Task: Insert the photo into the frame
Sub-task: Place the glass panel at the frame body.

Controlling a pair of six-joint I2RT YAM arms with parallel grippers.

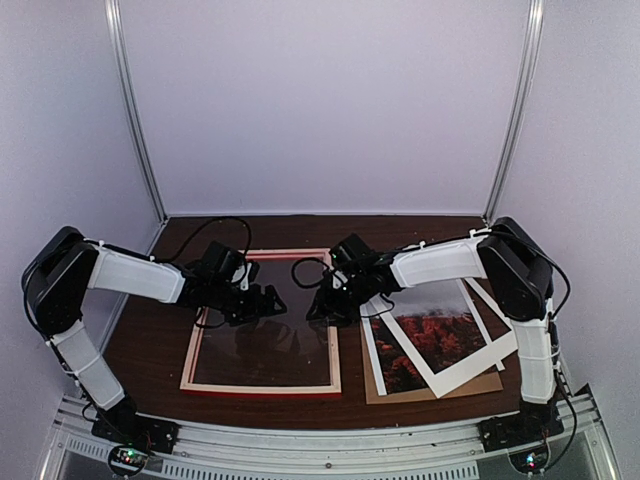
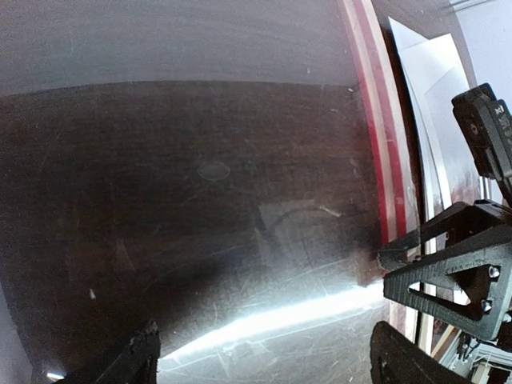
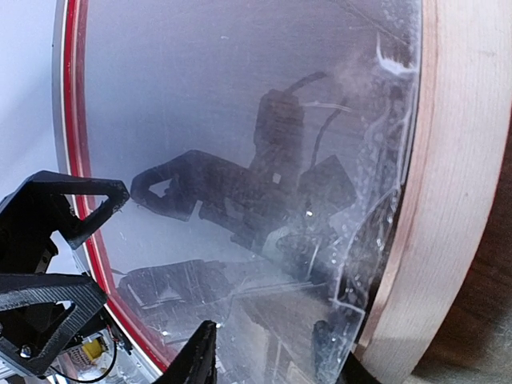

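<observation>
two grippers hover over the frame at left, clear sheet in it, left gripper spread wide, right gripper half spread, both empty; next, i judge, one must pinch the photo lying at right over the brown board.

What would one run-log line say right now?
frame: back up, sheet inside | photo: outside, right of frame | left tool: open over sheet | right tool: open at right rail

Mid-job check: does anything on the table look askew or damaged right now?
The pile right of the frame is fanned out: the photo and a white-edged sheet lie at different angles over the brown backing board. The clear sheet in the frame looks scuffed and smeared near one edge.
</observation>
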